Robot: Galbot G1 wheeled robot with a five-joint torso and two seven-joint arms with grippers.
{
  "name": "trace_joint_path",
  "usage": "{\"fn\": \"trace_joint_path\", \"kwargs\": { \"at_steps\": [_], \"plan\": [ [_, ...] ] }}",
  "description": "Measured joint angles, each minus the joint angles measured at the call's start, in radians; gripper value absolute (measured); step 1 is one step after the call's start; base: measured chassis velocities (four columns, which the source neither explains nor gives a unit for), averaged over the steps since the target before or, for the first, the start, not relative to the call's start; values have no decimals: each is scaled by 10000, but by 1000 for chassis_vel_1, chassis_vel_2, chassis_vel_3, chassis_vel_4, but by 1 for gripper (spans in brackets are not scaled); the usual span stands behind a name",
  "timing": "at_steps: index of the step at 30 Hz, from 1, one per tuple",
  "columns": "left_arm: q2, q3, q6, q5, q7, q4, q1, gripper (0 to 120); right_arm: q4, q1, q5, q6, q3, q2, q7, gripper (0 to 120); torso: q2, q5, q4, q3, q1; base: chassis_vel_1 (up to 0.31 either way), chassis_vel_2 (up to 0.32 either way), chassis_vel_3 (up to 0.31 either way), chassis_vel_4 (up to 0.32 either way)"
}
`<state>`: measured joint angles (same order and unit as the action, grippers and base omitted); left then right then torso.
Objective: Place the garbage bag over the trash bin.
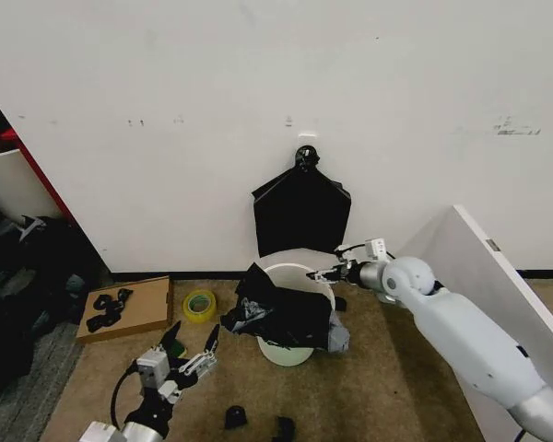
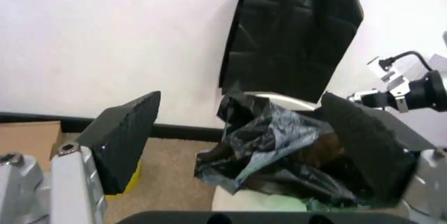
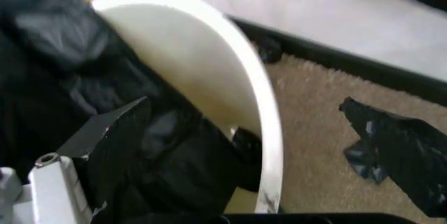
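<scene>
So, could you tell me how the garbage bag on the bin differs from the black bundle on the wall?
The garbage bag is crinkled, glossy and slumped over the trash bin; the black bundle is flat and smooth. The bag rests on the bin; the bundle hangs against the wall from a top knot. Both are black.

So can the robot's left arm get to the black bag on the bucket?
Probably yes. The left gripper hangs open just short of the garbage bag draped on the trash bin, with bare carpet between them. The right gripper is at the far rim.
</scene>
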<state>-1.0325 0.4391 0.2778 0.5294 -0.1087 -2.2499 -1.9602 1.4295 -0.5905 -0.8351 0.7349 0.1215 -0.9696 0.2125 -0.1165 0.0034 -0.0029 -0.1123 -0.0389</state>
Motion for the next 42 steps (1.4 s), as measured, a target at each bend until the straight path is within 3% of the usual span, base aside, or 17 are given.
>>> {"fn": "trace_joint_path", "kwargs": {
  "at_steps": [5,9,14,17,21,23,32,42],
  "plan": [
    [-178,-59,145,-239,56,112,-199,93,-526,387,434,-11,431,-54,476,100,0,0,0,0,1,0,0,0,0],
    [-389,-148,149,-302,61,117,-170,93,-985,688,679,-17,637,-217,771,91,0,1,3,0,1,0,0,0,0],
    [-418,-113,162,-424,58,197,114,93,-1386,803,1317,-32,786,-339,1421,68,0,1,0,0,1,0,0,0,0],
    [-420,-107,131,-381,50,146,145,93,-1506,839,1374,-36,784,-382,1483,62,0,1,0,0,1,0,0,0,0],
    [-452,-173,96,-395,53,105,48,93,-1652,883,1431,-43,767,-413,1593,43,0,1,1,0,1,0,0,0,0],
    [-458,-185,96,-407,54,110,31,93,-1655,883,1431,-44,762,-417,1595,40,0,2,1,0,1,0,0,0,0],
    [-599,-419,62,-546,56,141,97,93,-1615,716,1324,-88,716,-458,1385,6,-2,1,2,0,1,0,0,0,0],
    [-573,-535,68,-656,58,165,69,93,-1386,596,1226,-86,641,-383,1221,2,-2,1,2,0,1,0,0,0,0]
  ]
}}
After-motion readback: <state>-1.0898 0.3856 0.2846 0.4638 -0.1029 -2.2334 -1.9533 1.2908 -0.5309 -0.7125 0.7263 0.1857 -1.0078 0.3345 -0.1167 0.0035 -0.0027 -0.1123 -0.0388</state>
